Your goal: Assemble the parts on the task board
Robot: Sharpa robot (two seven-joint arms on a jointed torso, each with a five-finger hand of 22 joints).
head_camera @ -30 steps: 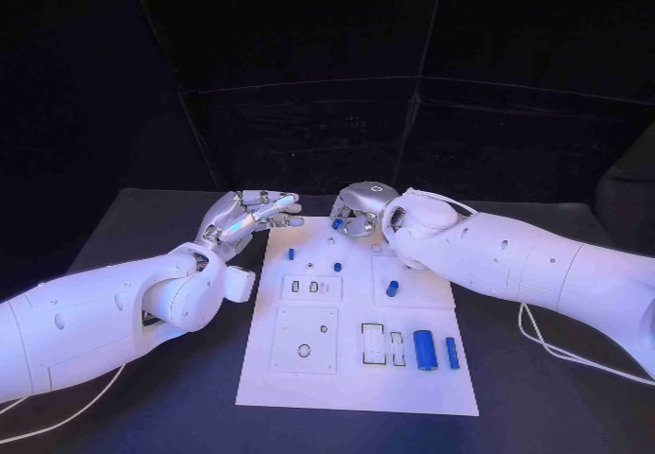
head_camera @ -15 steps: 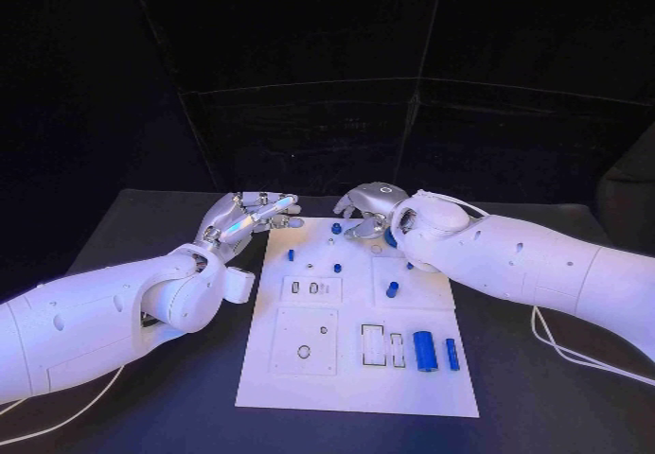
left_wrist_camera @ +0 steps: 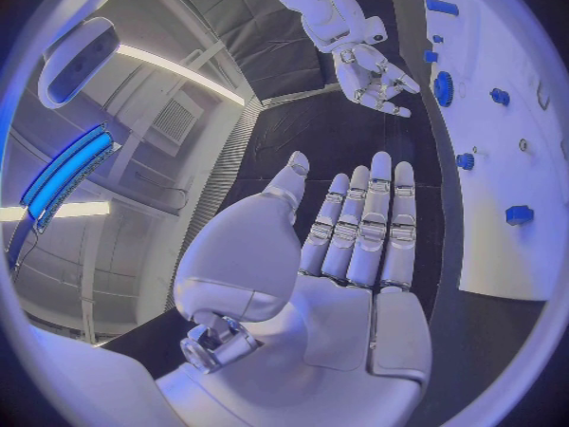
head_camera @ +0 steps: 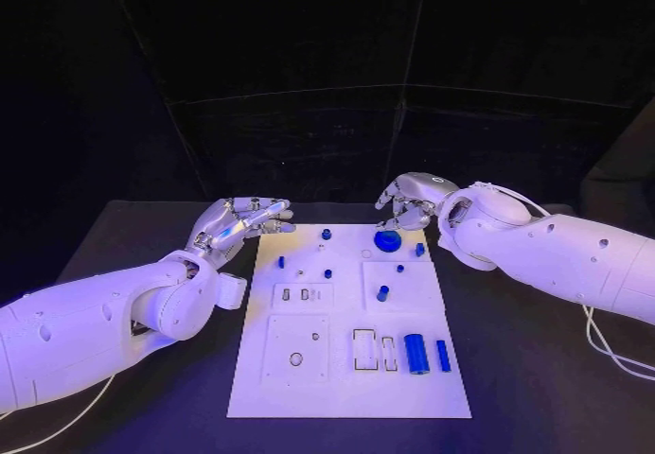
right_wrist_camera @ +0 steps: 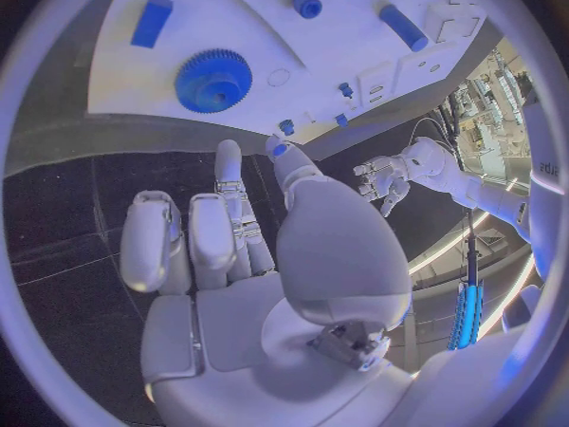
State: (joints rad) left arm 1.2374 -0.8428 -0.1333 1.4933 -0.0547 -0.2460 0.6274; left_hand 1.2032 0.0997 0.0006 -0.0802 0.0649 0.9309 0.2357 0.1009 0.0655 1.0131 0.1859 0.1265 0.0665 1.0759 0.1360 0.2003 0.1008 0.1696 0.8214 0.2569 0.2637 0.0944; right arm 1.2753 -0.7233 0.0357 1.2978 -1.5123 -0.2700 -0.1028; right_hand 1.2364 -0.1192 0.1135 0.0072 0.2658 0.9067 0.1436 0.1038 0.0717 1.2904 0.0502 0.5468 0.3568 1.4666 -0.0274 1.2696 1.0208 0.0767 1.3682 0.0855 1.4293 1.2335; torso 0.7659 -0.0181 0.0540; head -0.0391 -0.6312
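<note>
The white task board [head_camera: 342,383] lies in the middle of the table. A blue gear [head_camera: 386,241] lies flat near its far right corner, also seen in the right wrist view [right_wrist_camera: 214,80] and the left wrist view [left_wrist_camera: 444,87]. My right hand [head_camera: 410,200] hovers just behind and above the gear, fingers loosely bent, holding nothing. My left hand [head_camera: 246,219] floats beside the board's far left corner, its palm [left_wrist_camera: 356,247] flat with the fingers stretched out and nothing in it. Several small blue pegs [head_camera: 327,273] stand on the board.
Two blue cylinders [head_camera: 416,353] lie side by side at the board's near right, next to rectangular slots [head_camera: 370,348]. A blue block [head_camera: 419,250] sits right of the gear. Black table [head_camera: 532,378] surrounds the board; a white cable [head_camera: 608,350] trails on the right.
My right hand has drawn back from the board's far end and no longer covers the gear, which now lies in full sight. The camera has shifted. The left hand has hardly moved.
</note>
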